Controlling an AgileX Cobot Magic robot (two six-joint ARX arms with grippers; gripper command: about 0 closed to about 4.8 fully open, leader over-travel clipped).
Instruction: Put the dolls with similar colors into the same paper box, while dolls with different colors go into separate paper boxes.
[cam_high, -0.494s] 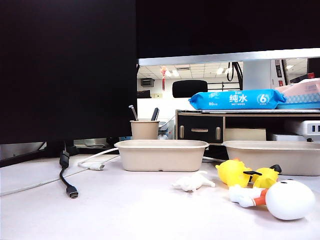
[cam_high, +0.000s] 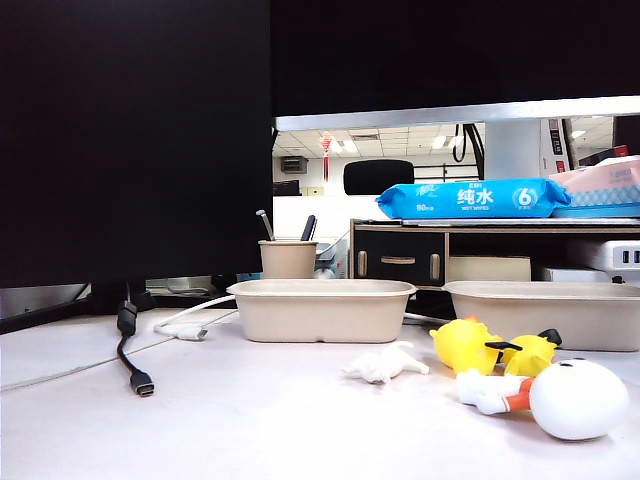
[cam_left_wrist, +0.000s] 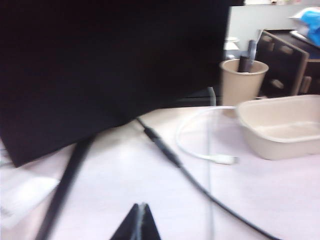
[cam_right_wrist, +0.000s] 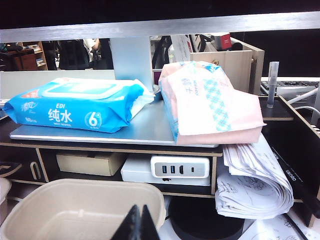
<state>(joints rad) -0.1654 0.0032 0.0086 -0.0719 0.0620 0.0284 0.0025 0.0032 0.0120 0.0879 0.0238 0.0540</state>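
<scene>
Two beige paper boxes stand on the white table, one in the middle (cam_high: 320, 310) and one at the right (cam_high: 550, 315). In front of them lie the dolls: two yellow ducks (cam_high: 465, 345) (cam_high: 530, 352), a tiny white figure (cam_high: 383, 365) and a big round-headed white one with orange (cam_high: 580, 398). Neither gripper shows in the exterior view. My left gripper (cam_left_wrist: 140, 205) is shut and empty over the table, with cables, the pen cup and a paper box (cam_left_wrist: 280, 127) in view. My right gripper (cam_right_wrist: 140, 206) is shut and empty, its tips seen against a paper box (cam_right_wrist: 80, 210).
A big black monitor (cam_high: 135, 140) fills the left. A black cable (cam_high: 130, 350) and a white cable (cam_high: 190, 325) lie beside the middle box, a tan pen cup (cam_high: 288, 258) behind it. A shelf holds blue wipes (cam_right_wrist: 80, 105), a pink pack (cam_right_wrist: 210, 100) and papers (cam_right_wrist: 255, 185).
</scene>
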